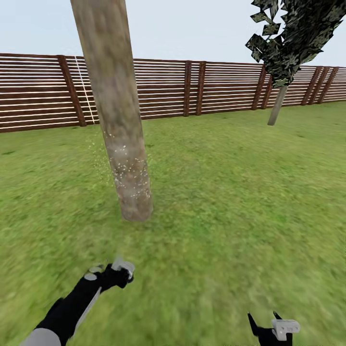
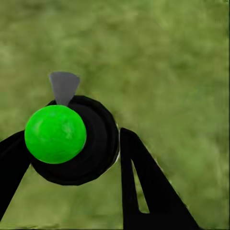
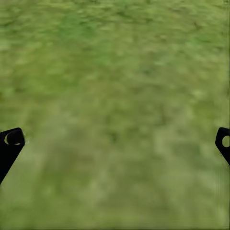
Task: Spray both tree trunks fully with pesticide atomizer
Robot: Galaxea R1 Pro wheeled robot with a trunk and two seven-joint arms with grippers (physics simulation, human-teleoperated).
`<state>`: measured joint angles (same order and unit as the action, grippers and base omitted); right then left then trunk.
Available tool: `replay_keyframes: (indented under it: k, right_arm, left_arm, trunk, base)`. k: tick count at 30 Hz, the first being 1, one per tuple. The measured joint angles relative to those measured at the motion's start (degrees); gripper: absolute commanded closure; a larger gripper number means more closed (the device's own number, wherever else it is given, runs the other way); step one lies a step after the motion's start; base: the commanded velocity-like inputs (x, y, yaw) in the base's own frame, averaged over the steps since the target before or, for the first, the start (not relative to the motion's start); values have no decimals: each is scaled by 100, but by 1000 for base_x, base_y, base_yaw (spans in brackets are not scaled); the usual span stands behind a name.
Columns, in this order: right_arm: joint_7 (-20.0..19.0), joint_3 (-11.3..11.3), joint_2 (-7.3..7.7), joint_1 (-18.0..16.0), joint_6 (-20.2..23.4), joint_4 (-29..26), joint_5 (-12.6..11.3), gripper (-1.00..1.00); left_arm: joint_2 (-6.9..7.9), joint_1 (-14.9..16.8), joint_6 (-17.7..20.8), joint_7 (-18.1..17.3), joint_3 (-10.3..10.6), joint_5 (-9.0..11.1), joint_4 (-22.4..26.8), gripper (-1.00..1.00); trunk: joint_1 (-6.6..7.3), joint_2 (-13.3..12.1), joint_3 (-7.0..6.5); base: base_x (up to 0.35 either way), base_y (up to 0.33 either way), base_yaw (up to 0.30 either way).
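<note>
A thick mottled tree trunk [image 1: 113, 110] rises from the grass just ahead of me, left of centre. White pesticide specks [image 1: 127, 170] dot its lower part and drift beside it. A second tree [image 1: 278, 108], thin at this distance, stands far right by the fence under a dark crown [image 1: 293, 33]. My left gripper [image 1: 115, 275] is low at the left, a short way in front of the near trunk, shut on the pesticide atomizer [image 2: 81, 153], a black round bottle with a green dot [image 2: 55, 134] and a grey nozzle [image 2: 63, 87]. My right gripper [image 3: 117, 141] is open over bare grass.
A brown slatted fence [image 1: 192, 89] runs across the back of the lawn. Grass [image 1: 230, 202] stretches open between the near trunk and the far tree. The right gripper [image 1: 263, 318] sits at the bottom right edge.
</note>
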<state>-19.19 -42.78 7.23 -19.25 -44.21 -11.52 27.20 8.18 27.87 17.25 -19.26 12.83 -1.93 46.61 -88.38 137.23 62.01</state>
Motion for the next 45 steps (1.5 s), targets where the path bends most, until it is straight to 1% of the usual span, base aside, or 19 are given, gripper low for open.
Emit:
replay_keyframes:
  k: [1,2,3,4,6,8,10,13,16,19,21,24,26,27,29,31,34,42,45]
  right_arm:
    - [-2,68,-4,0,0,-52,2,-100]
    - [-9,497,-23,-41,77,-386,22,-100]
    - [-19,1262,-113,-202,437,-784,108,-100]
    - [-27,1787,-195,-394,845,-974,119,-100]
    - [-327,3479,-463,-1089,2116,-1332,139,-100]
    - [-1144,4282,-599,-1454,2610,-1413,138,-100]
    - [-1772,4460,-653,-1611,2739,-1586,134,-100]
    - [-3110,4522,-672,-1684,2792,-2177,133,-100]
    - [-3362,4531,-729,-1687,2801,-2338,136,-100]
    - [-3393,4536,-736,-1687,2804,-2336,139,-100]
    - [-3417,4616,-733,-1687,2804,-2323,145,-100]
    - [-3663,5179,-733,-1687,2810,-2326,148,-100]
    - [-3700,5276,-739,-1689,2812,-2333,146,-100]
    - [-3717,5291,-744,-1688,2812,-2335,145,100]
    - [-3739,5301,-766,-1688,2813,-2343,145,100]
    - [-3741,5305,-777,-1690,2818,-2340,145,100]
    - [-3749,5306,-795,-1690,2821,-2332,148,100]
    - [-3764,5321,-941,-1693,2821,-2329,188,100]
    - [-4084,5674,-947,-1691,2828,-2343,189,100]
  left_arm:
    - [50,29,-246,-353,-3,-179,-527,100]
    - [105,70,-700,-950,-4,-442,-993,100]
    - [161,155,-955,-1540,2,-732,-1290,100]
    - [180,205,-1027,-1880,5,-997,-1374,100]
    - [165,246,-1121,-2992,15,-2074,-1453,100]
    - [155,251,-1112,-3803,15,-2555,-1458,100]
    - [134,280,-1099,-4464,4,-2838,-1434,100]
    - [126,337,-1076,-4791,2,-3263,-1419,100]
    - [138,341,-1066,-4870,1,-3657,-1418,100]
    - [117,348,-1034,-4875,-7,-3749,-1378,100]
    - [87,441,-758,-4868,-5,-3766,-1349,100]
    - [-47,528,-617,-4868,7,-3861,-1346,100]
    - [-280,533,-576,-4826,-3,-4233,-1358,100]
    - [-378,538,-501,-4816,-6,-4409,-1357,100]
    - [-518,604,-246,-4809,-9,-4614,-1356,100]
    - [-564,667,-151,-4807,-9,-4673,-1356,100]
    - [-600,706,-119,-4791,-9,-4691,-1358,100]
    - [-903,851,-116,-4788,-2,-4698,-1347,100]
    - [-1012,950,-116,-4792,-2,-4727,-1347,100]
  trunk:
    - [-1,-1,0]
    - [-1,-1,0]
    - [0,-1,0]
    - [0,0,-2]
    - [0,0,-1]
    - [0,0,-1]
    - [0,0,-1]
    - [0,0,-1]
    - [0,0,0]
    - [0,0,0]
    - [0,0,-1]
    - [0,0,0]
    - [0,0,0]
    - [0,0,0]
    - [0,0,-1]
    - [0,0,-1]
    - [0,0,0]
    - [0,0,-1]
    - [0,0,-1]
  base:
    - [0,0,0]
    - [0,0,0]
    - [0,0,0]
    - [0,0,0]
    - [0,0,0]
    - [0,0,0]
    - [0,0,0]
    - [0,0,0]
    - [0,0,0]
    - [0,0,0]
    - [0,0,0]
    - [0,0,0]
    - [0,0,0]
    - [0,0,0]
    - [0,0,0]
    - [0,0,0]
    - [0,0,0]
    - [0,0,0]
    - [0,0,0]
